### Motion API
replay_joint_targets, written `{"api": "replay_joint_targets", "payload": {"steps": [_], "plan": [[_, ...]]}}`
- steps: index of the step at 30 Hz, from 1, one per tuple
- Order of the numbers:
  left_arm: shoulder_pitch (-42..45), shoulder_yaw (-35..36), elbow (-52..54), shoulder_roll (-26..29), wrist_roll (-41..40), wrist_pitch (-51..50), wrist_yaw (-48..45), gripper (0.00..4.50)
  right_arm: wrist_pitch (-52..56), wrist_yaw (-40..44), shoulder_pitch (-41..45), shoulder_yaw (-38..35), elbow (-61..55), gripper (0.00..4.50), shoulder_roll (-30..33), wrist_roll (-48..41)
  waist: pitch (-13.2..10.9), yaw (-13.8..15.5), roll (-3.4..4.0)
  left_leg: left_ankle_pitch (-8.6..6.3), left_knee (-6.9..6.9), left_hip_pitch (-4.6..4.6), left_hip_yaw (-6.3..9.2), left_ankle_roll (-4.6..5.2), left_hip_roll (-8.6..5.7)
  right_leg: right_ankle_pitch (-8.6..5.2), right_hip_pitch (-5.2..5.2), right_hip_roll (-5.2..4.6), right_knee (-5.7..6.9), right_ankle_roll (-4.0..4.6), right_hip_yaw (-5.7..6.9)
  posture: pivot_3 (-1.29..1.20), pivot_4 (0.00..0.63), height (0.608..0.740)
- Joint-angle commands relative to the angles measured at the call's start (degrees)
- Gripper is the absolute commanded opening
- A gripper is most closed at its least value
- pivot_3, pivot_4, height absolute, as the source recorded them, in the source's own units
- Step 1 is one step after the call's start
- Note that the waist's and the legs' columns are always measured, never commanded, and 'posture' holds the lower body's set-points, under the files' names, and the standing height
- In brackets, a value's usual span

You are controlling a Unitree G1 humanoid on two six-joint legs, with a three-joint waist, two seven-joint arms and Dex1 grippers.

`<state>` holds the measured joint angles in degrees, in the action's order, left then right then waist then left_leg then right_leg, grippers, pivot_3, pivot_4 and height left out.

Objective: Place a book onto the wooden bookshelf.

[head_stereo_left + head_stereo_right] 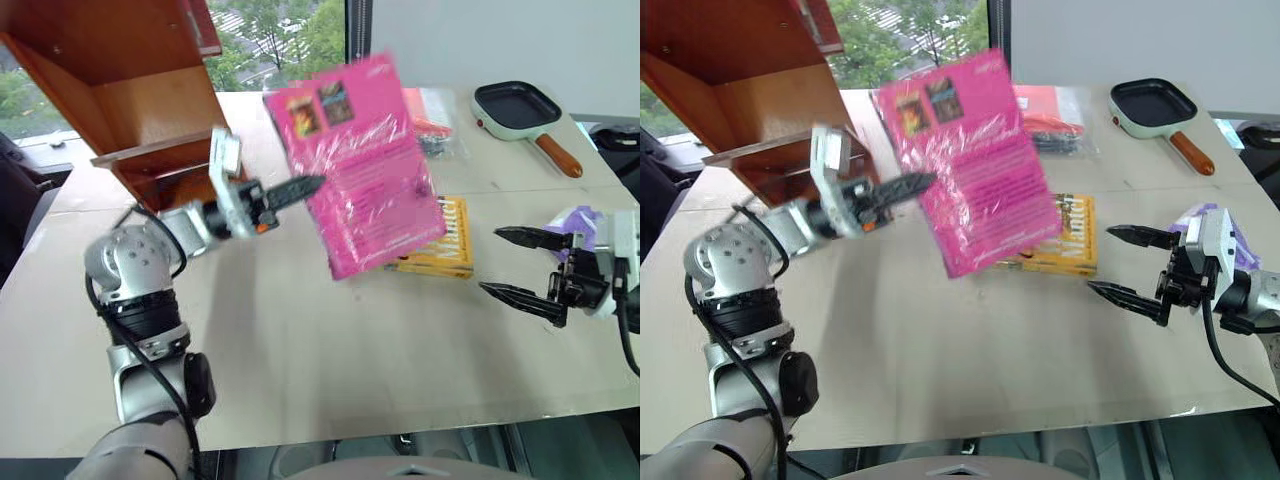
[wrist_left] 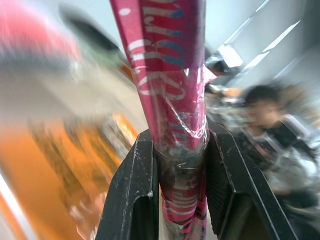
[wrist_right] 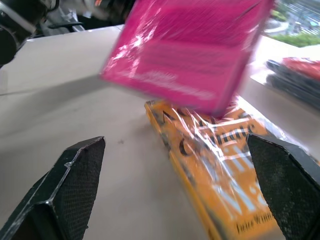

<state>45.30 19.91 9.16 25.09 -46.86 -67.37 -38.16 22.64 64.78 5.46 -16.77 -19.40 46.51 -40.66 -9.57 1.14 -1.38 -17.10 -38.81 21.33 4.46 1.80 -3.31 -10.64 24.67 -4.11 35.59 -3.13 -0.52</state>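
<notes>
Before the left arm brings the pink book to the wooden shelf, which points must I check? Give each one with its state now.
1. Left pincer shut on the magenta-pink wrapped paperback book: ok.
2. Book lifted clear of the yellow-orange book on the beige table: ok.
3. Grip is at the book's edge only, so the book may swing: cannot tell if firm.
4. Reddish-brown wooden bookshelf compartment above the thin board free: ok as far as visible.
5. Right pincer open, holding nothing, away from the book's path: ok.
</notes>
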Motion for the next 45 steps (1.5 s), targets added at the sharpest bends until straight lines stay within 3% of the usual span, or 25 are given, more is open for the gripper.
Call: {"api": "replay_joint_targets", "payload": {"steps": [1,6,12,17,24,29,33,39,45], "plan": [[4.62,-9.39,12.73,5.89,8.64,8.31,3.56,0.62,-2.68,2.25,3.71,1.67,3.49,4.5,-0.3,1.2,0.02,-0.31,0.03,0.01,0.0,-0.01,-0.02,-0.01,-0.02,0.0,0.0,0.05,0.01,0.0,-0.01,0.0,0.15,0.74],[8.4,-27.34,18.31,20.83,30.85,24.43,2.94,0.62,-3.32,3.17,8.54,4.21,7.08,4.5,-1.58,1.88,-0.04,-0.9,0.15,0.01,0.37,-0.31,-0.33,-0.01,-0.05,-0.02,0.03,0.1,-0.1,-0.01,-0.24,0.0,0.15,0.74],[11.49,-34.74,15.1,34.25,55.01,42.92,3.19,0.62,-4.07,4.27,14.18,6.3,12.15,4.5,-2.91,2.82,-0.27,-0.96,0.11,0.02,0.42,-0.26,-0.35,0.0,-0.04,-0.01,0.08,0.2,-0.17,0.0,-0.23,0.0,0.15,0.74],[10.13,-32.56,16.19,35.95,59.1,46.07,0.91,0.62,-5.4,6.14,18.91,8.17,16.8,4.5,-4.18,4.28,-0.31,-0.33,0.09,0.02,0.38,-0.16,-0.34,0.02,-0.06,-0.02,0.09,0.19,-0.22,-0.02,-0.14,0.0,0.15,0.74],[5.65,-28.48,18.68,41.81,64.22,40.36,-6.01,0.62,-4.57,7.28,28.49,7.75,25.0,4.5,-7.03,2.82,-0.35,-0.85,0.1,0.02,0.32,-0.02,-0.27,0.03,-0.04,-0.01,0.2,0.27,-0.18,-0.02,-0.06,0.0,0.15,0.74],[5.56,-29.4,18.1,47.73,68.35,37.37,-13.96,0.62,-4.76,8.09,33.46,8.9,30.63,4.5,-9.28,3.9,-0.37,-1.6,0.08,0.02,0.32,0.01,-0.26,0.04,-0.03,-0.02,0.24,0.31,-0.12,-0.02,-0.06,0.0,0.15,0.74],[7.86,-31.06,18.04,48.28,70.06,36.43,-19.64,0.62,-6.83,9.94,37.81,9.82,36.71,4.5,-10.99,5.91,-0.39,-1.86,0.06,0.02,0.27,0.02,-0.27,0.05,-0.05,-0.01,0.23,0.32,-0.09,-0.02,-0.08,0.0,0.15,0.74],[5.85,-29.24,21.42,48.08,75.99,29.09,-20.93,0.62,-10.09,12.72,44.33,9.9,46.6,4.5,-12.57,8.52,-0.41,-2.16,0.09,0.02,0.27,0.05,-0.27,0.05,-0.01,-0.02,0.32,0.38,0.04,-0.02,-0.1,0.0,0.15,0.74],[0.86,-26.74,27.95,52.29,80.86,19.45,-26.03,0.62,-13.39,16.14,50.52,10.04,56.49,4.5,-14.34,10.76,-0.42,-2.5,0.11,0.03,0.15,0.49,-0.23,0.02,0.07,-0.01,0.69,0.43,0.23,0.0,-0.1,0.0,0.15,0.74]]}}
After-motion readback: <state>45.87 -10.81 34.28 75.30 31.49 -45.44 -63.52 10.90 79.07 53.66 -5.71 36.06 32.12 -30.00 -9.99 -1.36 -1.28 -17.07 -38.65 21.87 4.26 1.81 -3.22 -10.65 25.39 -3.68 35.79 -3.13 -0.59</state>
